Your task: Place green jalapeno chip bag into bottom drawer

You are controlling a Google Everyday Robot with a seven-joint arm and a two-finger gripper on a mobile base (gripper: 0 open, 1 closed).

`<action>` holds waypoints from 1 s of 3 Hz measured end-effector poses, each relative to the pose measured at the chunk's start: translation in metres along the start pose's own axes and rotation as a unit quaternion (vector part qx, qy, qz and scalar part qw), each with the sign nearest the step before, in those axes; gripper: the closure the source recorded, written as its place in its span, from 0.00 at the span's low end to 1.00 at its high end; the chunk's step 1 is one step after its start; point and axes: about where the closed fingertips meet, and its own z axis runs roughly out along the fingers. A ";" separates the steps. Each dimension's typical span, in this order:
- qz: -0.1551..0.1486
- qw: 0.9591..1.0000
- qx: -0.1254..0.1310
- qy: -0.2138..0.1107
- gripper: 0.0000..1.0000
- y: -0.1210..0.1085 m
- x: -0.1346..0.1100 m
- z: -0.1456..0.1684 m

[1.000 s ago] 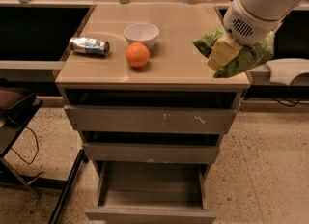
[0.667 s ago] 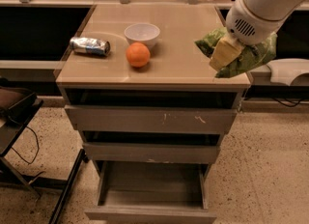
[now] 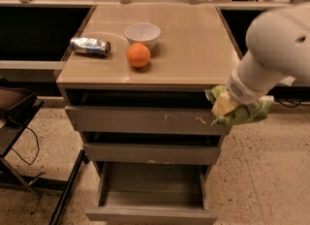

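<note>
Jaws grip crinkled green jalapeno chip bag (image 3: 249,114) — pale edge out; right of top drawer (image 3: 145,120).

End effector (image 3: 226,109) low right, closed

chip bag (image 3: 244,114) green | jaws pale yellow, clamped on it beside grey-brown drawers (image 3: 140,120) | bowl (image 3: 142,34) white | orange (image 3: 138,55) orange

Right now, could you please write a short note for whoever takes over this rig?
End effector: shut on the bag, in the air off the front right corner of the cabinet, level with the top drawer.
Bottom drawer: pulled open, below and left of the bag.
Done: bag picked up, drawer open.
Left: lower the bag into the bottom drawer and release.
</note>
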 end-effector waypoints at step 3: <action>0.181 0.974 -0.109 0.077 1.00 0.022 0.105 0.133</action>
